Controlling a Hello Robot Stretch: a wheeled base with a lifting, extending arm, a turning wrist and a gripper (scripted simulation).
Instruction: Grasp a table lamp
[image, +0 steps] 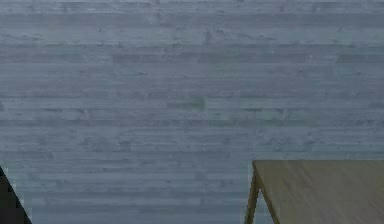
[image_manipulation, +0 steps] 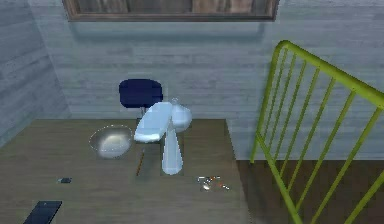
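A pale blue-white table lamp (image_manipulation: 168, 140) stands on the wooden table (image_manipulation: 90, 190) near the table's middle, with a cone-shaped foot and a tilted head. A round grey bowl (image_manipulation: 110, 143) sits just left of it. Behind the lamp is a dark blue rounded object (image_manipulation: 139, 93) at the table's far edge.
On the table lie a thin pencil-like stick (image_manipulation: 140, 166), a small metallic cluster (image_manipulation: 211, 183), a tiny dark item (image_manipulation: 64, 180) and a flat dark slab (image_manipulation: 42, 212). A yellow-green railing (image_manipulation: 300, 120) stands at the right. The forward view has a plank wall (image: 150, 100) and a table corner (image: 320, 192).
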